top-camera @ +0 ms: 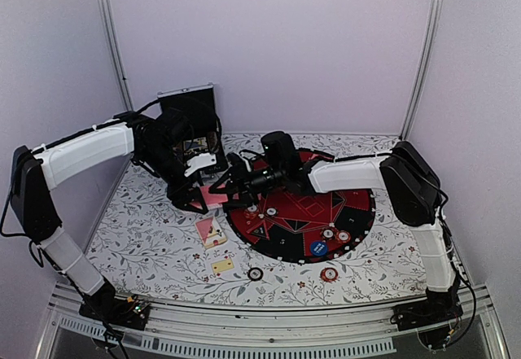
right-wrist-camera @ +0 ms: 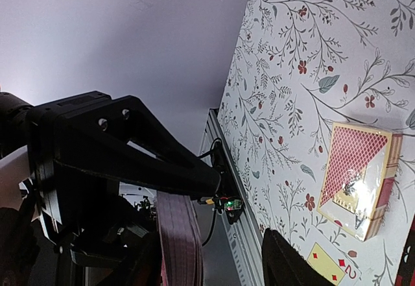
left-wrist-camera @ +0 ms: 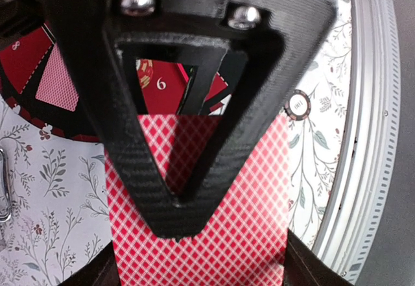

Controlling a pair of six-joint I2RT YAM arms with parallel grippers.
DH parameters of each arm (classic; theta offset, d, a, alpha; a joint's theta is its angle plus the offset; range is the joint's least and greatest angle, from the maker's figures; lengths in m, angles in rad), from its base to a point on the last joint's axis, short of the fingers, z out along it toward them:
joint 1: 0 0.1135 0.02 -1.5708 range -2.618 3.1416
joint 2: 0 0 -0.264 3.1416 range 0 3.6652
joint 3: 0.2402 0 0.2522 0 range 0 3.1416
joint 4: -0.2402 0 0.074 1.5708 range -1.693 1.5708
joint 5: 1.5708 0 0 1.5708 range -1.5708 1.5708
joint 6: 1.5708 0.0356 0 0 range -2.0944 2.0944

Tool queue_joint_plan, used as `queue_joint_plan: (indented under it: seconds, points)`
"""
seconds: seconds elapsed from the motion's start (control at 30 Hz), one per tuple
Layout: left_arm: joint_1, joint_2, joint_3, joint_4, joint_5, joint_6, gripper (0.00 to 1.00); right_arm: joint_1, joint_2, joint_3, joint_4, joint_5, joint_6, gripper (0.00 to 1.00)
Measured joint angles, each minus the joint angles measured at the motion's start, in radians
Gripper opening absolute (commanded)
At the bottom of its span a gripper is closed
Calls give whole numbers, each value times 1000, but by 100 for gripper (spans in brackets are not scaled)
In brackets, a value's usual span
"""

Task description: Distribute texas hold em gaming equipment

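My left gripper [top-camera: 195, 200] [left-wrist-camera: 204, 270] is shut on the pink-red-backed deck [top-camera: 214, 199] [left-wrist-camera: 259, 202] and holds it above the table by the mat's left edge. My right gripper [top-camera: 221, 181] [right-wrist-camera: 207, 260] is open. One of its fingers [left-wrist-camera: 136, 169] lies across the deck's top card, and the deck's edge [right-wrist-camera: 180, 234] stands between its jaws. A sealed card box [top-camera: 211, 231] [right-wrist-camera: 356, 176] and a face-up card [top-camera: 222, 266] [right-wrist-camera: 327, 263] lie on the table. Loose chips [top-camera: 255, 274] [top-camera: 329, 275] lie near the front, one in the left wrist view [left-wrist-camera: 298, 105].
The round black-and-red mat [top-camera: 301, 212] holds a few chips [top-camera: 335, 234] and a blue one [top-camera: 318, 247]; a face-down card [left-wrist-camera: 57, 82] lies on it. The black chip case [top-camera: 189, 115] stands open at the back left. The metal front rail [left-wrist-camera: 369, 137] is close.
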Motion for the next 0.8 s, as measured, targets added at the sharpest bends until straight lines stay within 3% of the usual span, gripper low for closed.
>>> queue_joint_plan:
  seconds: [0.47,0.8]
  points:
    - [0,-3,-13,3,0,0,3,-26,-72,-51,-43,6,-20,19]
    - [0,-4,-16,3,0,0,2,-37,-124,-97,-61,18,-22,2]
